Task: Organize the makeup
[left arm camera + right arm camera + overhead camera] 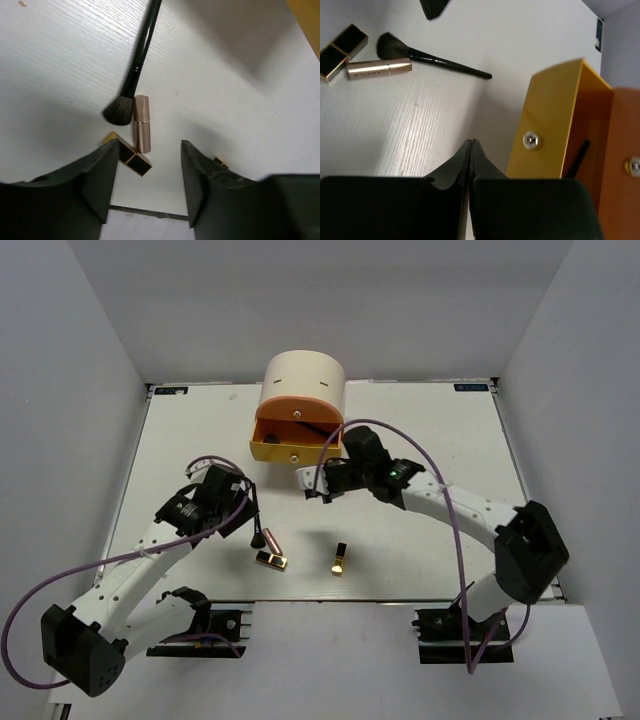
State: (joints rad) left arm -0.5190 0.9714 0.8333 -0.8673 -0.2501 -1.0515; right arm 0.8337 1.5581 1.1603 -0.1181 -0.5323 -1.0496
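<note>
Spread black fingers of the left gripper (151,145) frame the copper lipstick tube (141,122) at mid-frame. It lies touching a black fluffy-headed brush (131,80) and a gold-and-black rectangular case (134,160), probably lined up for a pinch. The right gripper (471,150), pressed together on nothing, faces the open yellow drawer (550,125) at right.

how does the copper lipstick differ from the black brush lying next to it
The copper lipstick is a short, stout, shiny tube; the black brush is long and thin. The lipstick has plain metallic ends, while the brush ends in a fluffy dark bristle head. Both lie flat on the white table, with the bristle head right beside the lipstick.
</note>
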